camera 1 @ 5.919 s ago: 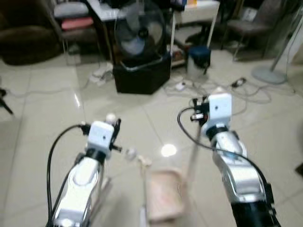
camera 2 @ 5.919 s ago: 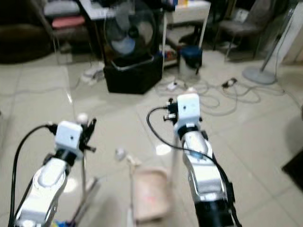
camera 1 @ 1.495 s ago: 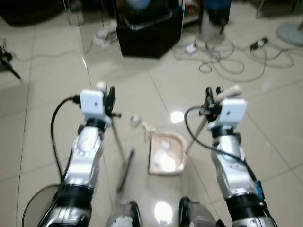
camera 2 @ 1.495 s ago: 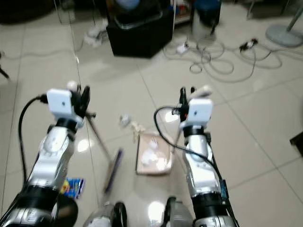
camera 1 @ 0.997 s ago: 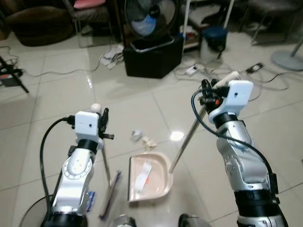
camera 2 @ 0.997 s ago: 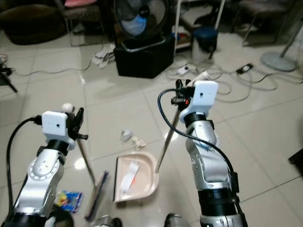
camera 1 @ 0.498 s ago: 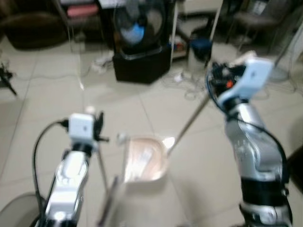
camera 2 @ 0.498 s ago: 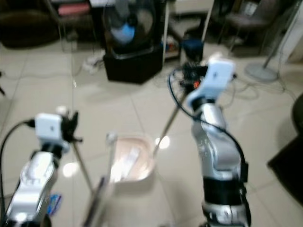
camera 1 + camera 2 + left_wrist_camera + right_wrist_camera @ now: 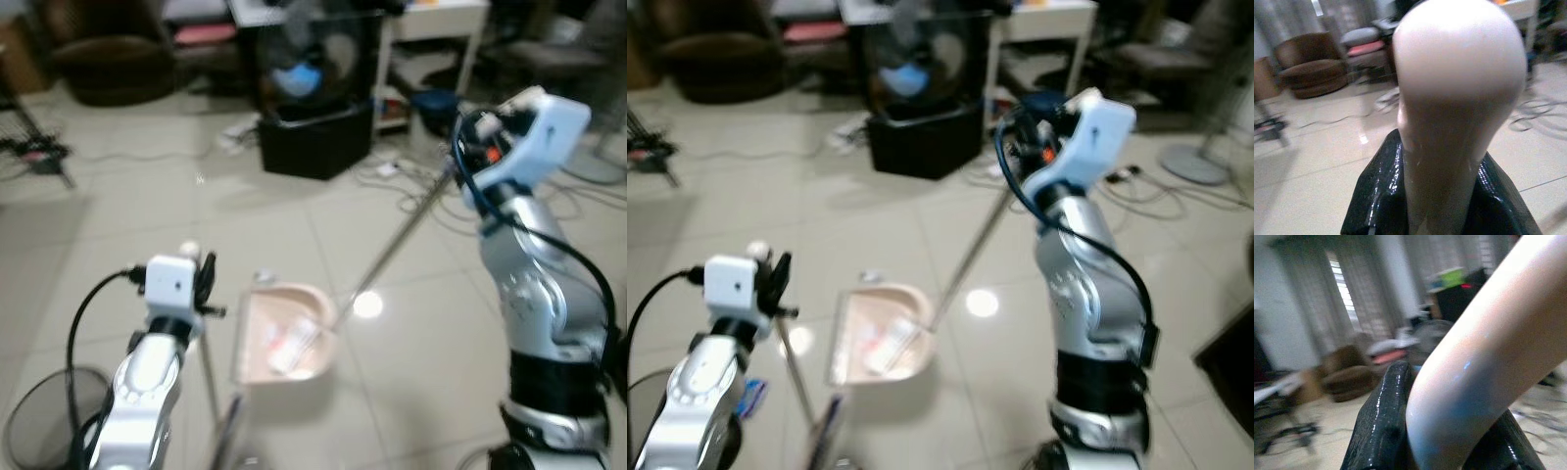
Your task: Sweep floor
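Lower left of the frame, the left gripper (image 9: pixel 203 277) is clamped on the broom handle (image 9: pixel 208 367), its pale knob between the fingers (image 9: pixel 1376 196). At centre the dustpan (image 9: pixel 282 333) holds paper scraps (image 9: pixel 290 342). Its long handle (image 9: pixel 397 235) rises to the upper right, where the right gripper (image 9: pixel 468 147) grips it. Bottom left stands a wire bin (image 9: pixel 29 426).

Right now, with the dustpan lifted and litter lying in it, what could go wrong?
1. The dustpan hangs from a long slanted handle held high by the right gripper; a tilt could spill the litter back onto the floor.
2. The wire bin sits far to the left, beyond the left gripper and its broom, so a swing across could hit them.
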Available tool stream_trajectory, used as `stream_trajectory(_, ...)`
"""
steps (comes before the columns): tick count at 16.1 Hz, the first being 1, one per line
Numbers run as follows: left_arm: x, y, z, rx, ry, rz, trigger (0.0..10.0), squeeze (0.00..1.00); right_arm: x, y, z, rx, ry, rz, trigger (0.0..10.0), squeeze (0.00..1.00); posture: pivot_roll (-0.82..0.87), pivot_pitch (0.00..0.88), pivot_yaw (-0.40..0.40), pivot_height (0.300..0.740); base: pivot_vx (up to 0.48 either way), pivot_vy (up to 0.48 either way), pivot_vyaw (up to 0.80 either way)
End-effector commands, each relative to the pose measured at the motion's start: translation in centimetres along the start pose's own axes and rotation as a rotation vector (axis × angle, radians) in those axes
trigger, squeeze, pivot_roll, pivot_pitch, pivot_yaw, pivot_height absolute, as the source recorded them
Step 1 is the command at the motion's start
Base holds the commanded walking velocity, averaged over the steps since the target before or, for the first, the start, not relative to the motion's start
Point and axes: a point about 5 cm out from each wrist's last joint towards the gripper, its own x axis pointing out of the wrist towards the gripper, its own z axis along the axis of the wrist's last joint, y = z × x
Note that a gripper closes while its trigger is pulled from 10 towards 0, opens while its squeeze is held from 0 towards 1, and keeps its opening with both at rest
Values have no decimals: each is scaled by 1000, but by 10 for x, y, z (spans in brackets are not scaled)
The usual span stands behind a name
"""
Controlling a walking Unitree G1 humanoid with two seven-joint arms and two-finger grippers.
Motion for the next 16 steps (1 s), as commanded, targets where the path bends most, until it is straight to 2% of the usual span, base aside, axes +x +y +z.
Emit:
stream_trajectory(1,-2,2,6,40,-28,-5,10000,0,2,9,17,36,-61,43,10000,0,-38,0,58,740,0,0,788)
stream_trajectory(3,-4,0,5,73,-39,-20,10000,0,7,13,23,32,-74,69,10000,0,-33,0,53,740,0,0,788)
stream_trajectory(7,-4,-3,7,62,-39,-19,10000,0,12,19,29,30,-90,100,10000,0,-32,0,41,740,0,0,772)
stream_trajectory(12,-5,-6,6,88,-39,-6,10000,0,17,19,25,51,-75,89,10000,0,-28,0,22,740,0,0,763)
stream_trajectory(16,2,-7,12,99,-56,-13,10000,0,16,18,20,54,-63,74,10000,0,-31,0,36,740,266,0,763)
